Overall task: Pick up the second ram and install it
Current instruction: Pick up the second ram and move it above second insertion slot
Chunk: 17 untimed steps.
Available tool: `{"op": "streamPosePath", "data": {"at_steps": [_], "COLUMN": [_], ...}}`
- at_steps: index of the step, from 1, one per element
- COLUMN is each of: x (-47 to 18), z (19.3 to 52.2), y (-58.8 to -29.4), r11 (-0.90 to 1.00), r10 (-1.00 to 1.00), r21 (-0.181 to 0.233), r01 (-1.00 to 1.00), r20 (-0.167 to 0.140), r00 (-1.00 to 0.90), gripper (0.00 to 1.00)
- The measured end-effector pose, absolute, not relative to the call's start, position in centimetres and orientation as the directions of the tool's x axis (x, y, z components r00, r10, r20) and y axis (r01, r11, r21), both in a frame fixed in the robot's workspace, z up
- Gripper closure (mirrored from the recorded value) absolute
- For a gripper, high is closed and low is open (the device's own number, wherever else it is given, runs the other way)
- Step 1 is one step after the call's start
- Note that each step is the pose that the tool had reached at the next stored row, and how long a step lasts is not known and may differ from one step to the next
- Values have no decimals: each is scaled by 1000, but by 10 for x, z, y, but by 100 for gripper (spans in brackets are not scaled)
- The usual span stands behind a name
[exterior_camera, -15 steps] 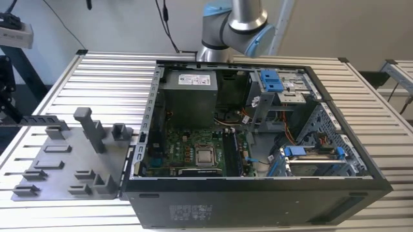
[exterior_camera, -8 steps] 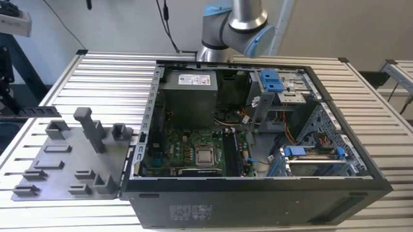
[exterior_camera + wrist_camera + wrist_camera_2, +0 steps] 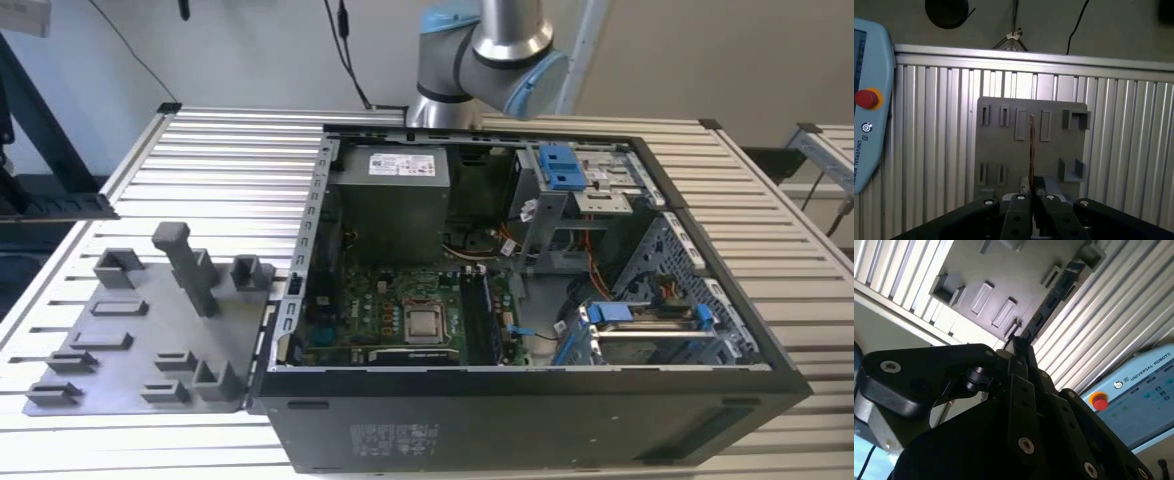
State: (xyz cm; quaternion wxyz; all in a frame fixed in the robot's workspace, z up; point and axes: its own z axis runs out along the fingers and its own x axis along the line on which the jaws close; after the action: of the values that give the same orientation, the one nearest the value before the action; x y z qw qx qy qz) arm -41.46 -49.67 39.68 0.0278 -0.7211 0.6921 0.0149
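Now one tool (image 3: 1031,189) clamps one ram (image 3: 1031,145) above one grey tray (image 3: 1001,150)

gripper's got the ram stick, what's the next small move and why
Probably carry it sideways toward the open computer case. In both wrist views the gripper is shut on the second ram, which it holds edge-on and clear of the grey holder plate. The motherboard lies apart from that plate, inside the case, so the stick seems to need moving across first.
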Motion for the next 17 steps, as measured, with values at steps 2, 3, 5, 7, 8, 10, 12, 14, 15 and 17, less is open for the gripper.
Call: {"op": "streamPosePath", "data": {"at_steps": [2,3,5,7,8,10,12,14,15,17], "x": [-415,-415,-415,-415,-415,-415,-414,-412,-411,-407], "z": [403,405,407,407,407,407,407,407,407,407], "y": [-497,-497,-497,-497,-497,-497,-497,-497,-497,-497], "r11": [-42,-42,-42,-42,-42,-42,-42,-42,-42,-42], "r10": [-997,-997,-997,-997,-997,-997,-997,-997,-997,-997], "r21": [-20,-20,-20,-20,-20,-20,-19,-19,-20,-20], "r01": [-999,-999,-999,-999,-999,-999,-999,-999,-999,-999], "r20": [-60,-59,-60,-60,-60,-60,-60,-60,-60,-60], "r00": [43,43,43,43,43,43,43,43,43,43], "gripper": [86,86,86,86,86,86,86,86,86,86]}}
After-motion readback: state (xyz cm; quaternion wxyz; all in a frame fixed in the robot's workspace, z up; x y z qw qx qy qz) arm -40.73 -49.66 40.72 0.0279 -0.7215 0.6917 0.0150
